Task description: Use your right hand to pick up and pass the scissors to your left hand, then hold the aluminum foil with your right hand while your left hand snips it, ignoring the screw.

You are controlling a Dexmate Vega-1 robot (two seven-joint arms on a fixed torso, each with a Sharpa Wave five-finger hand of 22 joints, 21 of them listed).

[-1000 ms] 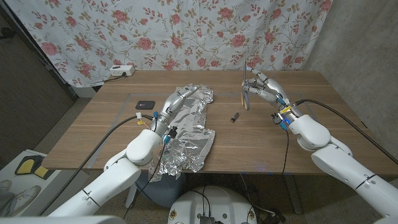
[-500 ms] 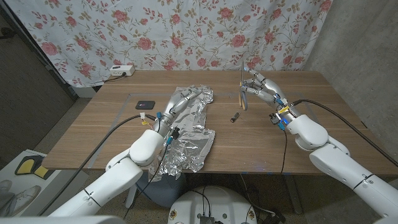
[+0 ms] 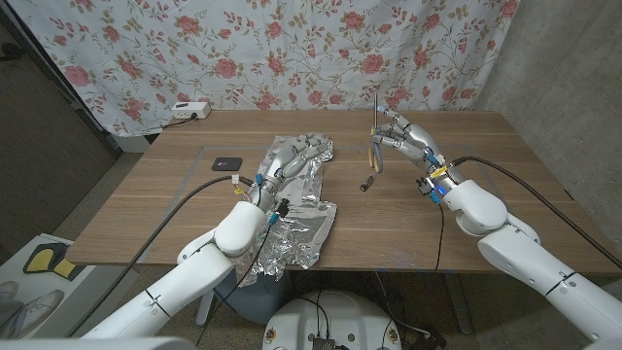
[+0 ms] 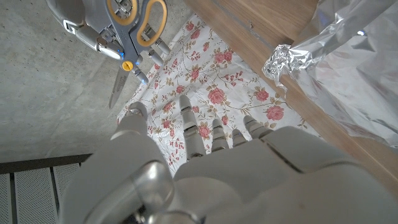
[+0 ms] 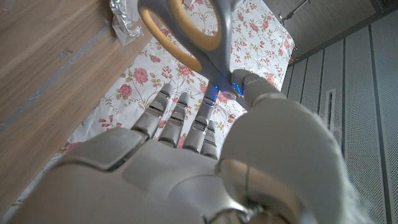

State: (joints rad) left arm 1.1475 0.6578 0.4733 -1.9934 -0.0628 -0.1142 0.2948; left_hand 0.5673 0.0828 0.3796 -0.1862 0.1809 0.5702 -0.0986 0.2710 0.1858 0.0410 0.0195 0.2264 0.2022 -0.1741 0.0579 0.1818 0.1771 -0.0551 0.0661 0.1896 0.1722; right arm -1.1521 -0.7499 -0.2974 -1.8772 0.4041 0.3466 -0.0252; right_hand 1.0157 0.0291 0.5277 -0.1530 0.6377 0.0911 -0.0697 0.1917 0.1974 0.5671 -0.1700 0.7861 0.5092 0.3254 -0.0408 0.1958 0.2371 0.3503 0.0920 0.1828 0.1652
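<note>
- Our right hand (image 3: 403, 136) holds the scissors (image 3: 377, 136) up in the air over the far right part of the surface (image 3: 457, 209). Fingers are pinched on them near the pivot, blades pointing up, orange handles hanging down.
- Our left hand (image 3: 292, 156) is over the far end of the foil (image 3: 296, 209), fingers spread out and holding nothing. It doesn't touch the foil.
- In the left wrist view the scissors (image 4: 127, 31) show up past our left fingers (image 4: 189, 121), w/ a gap between them. So the pass isn't done yet, we think.
- What could go wrong:
  - The pinch is small and near the pivot. The scissors could swing or slip out when the hands meet.
  - Blades point up and the handles hang low, so the left hand may grab the wrong part, e.g. the blades and not the handles.
  - If the right hand lets go too soon, the scissors drop onto the surface or the foil.
  - The left hand could drag or crumple the foil if it comes down, esp. as one end already hangs over the near edge.
- Other stuff around: the screw (image 3: 367, 183) lies on the surface between the foil and the right hand, about under the path btw the hands. We leave it alone.
- A small black thing (image 3: 226, 163) lies left of the foil, and a white power strip (image 3: 190, 111) sits at the far left edge. Neither is in the way.
</note>
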